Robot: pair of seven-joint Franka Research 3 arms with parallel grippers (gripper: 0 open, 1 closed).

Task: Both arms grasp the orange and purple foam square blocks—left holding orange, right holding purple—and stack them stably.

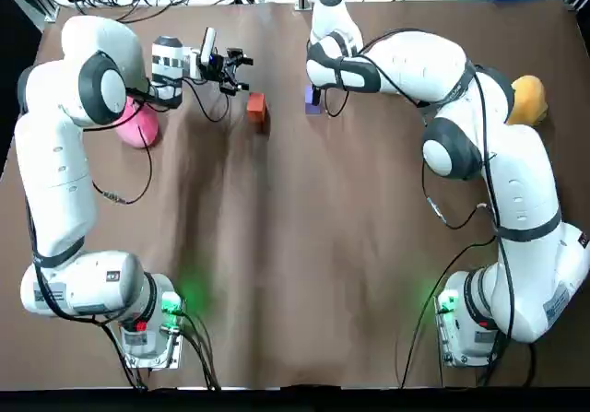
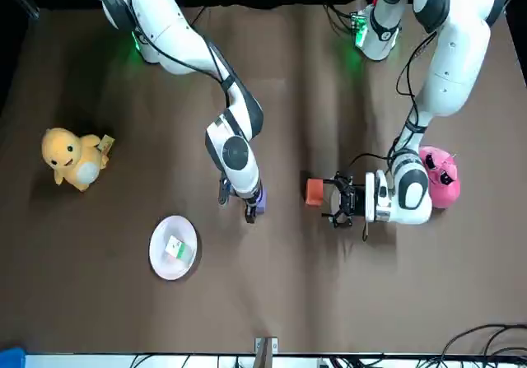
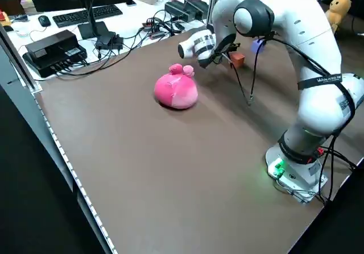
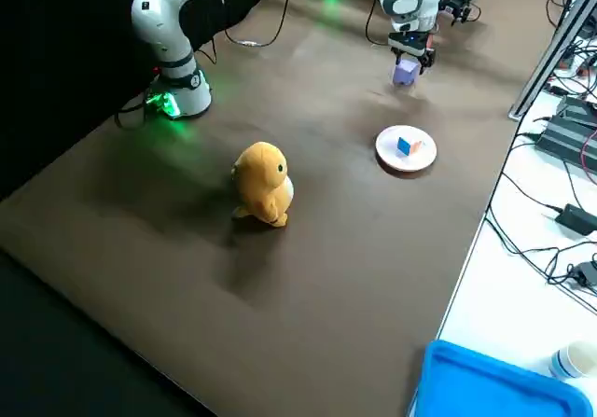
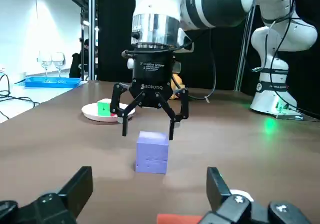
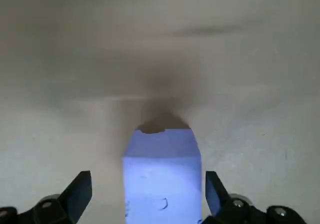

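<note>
The orange foam block (image 1: 255,106) lies on the brown table, just ahead of my left gripper (image 1: 235,71). That gripper lies nearly level above the table and is open, with the orange block (image 5: 185,218) low between its fingertips (image 5: 82,184) and nothing gripped. The purple block (image 1: 313,100) rests on the table a short way to the orange one's right. My right gripper (image 5: 148,129) points straight down over the purple block (image 5: 152,151) and is open, its tips about level with the block's top. The purple block (image 6: 161,174) is between the right fingers (image 6: 80,191), closer to one than the other.
A pink plush (image 1: 136,124) sits beside the left forearm. A yellow duck plush (image 2: 74,159) stands at the robot's far right. A white plate (image 2: 160,257) holding a small green block lies beyond the purple block. Cables and boxes line the table's far edge.
</note>
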